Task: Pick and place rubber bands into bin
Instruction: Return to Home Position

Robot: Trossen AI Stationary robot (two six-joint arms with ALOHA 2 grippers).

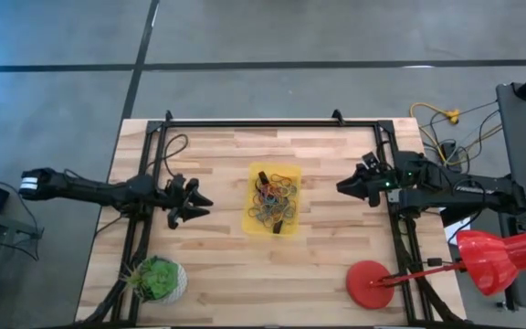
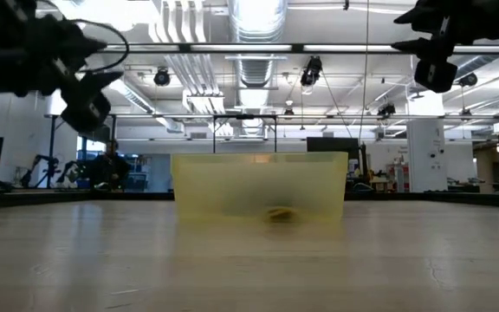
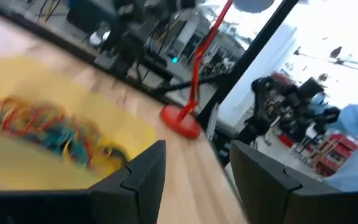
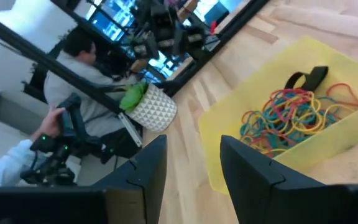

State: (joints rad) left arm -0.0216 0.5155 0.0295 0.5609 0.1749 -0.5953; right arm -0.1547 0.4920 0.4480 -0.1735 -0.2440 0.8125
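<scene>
Tangled red, yellow, blue, green rubber bands heaped in translucent yellow bin, middle of worktop. Released, empty: left hand, right hand, flanking bin. Farther off: plant ball left, red disc right.

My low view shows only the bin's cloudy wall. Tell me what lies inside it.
Observer: A tangled heap of rubber bands, red, yellow, blue and green, lies in the bin.
Operator: Now place both grippers against the bin for me.
Observer: From above, the left gripper hangs left of the bin and the right gripper right of it. Neither is over it.
</scene>
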